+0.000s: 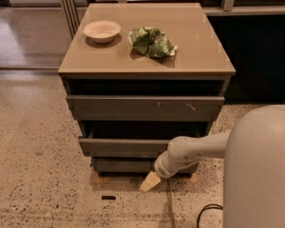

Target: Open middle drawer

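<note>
The middle drawer (123, 147) is a wide, shallow dark-grey front with no handle, below the taller scratched front (145, 108). It stands a little forward of the short bottom front (121, 165), with a dark gap above it. My gripper (149, 182) has a cream tip and hangs low in front of the cabinet's base, just above the floor. It is below and to the right of the middle drawer's centre and touches nothing that I can see. My white arm (194, 151) crosses the drawer's right end.
On the cabinet's tan top (199, 56) stand a white bowl (101, 31) and a crumpled green bag (151, 42). A small dark object (108, 197) lies on the speckled floor in front. My white body (261, 170) fills the lower right.
</note>
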You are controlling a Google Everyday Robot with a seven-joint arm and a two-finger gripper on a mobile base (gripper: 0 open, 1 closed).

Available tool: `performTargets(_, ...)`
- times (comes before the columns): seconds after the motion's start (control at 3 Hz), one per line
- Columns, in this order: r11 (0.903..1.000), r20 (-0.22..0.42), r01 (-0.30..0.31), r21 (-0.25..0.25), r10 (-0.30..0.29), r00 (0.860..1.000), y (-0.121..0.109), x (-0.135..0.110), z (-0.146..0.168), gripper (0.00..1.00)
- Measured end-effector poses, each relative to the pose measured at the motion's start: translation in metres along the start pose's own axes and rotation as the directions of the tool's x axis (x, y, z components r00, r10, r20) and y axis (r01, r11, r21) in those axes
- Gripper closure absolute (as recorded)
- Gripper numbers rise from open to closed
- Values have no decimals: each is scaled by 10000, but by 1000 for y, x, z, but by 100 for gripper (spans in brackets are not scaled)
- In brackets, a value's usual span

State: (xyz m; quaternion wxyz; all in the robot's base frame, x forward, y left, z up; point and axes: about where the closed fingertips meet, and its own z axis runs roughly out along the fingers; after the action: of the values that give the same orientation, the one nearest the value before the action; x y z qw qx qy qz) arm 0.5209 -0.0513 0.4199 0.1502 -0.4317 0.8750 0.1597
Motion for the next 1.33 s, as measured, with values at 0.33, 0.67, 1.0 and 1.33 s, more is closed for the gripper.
performTargets(0.33,9996,20,254,127,-254,9997,-2,-11,-9,0)
performTargets(0.67,9950,234,631,775,-651,9976,-17,-31,-30,0)
performTargets(1.0,9887,471,861,1229,-925,9946,-31,-50,-47,0)
performTargets(1.33,9816,493,1040,1601,-1132,9923,-44,-58,-41,0)
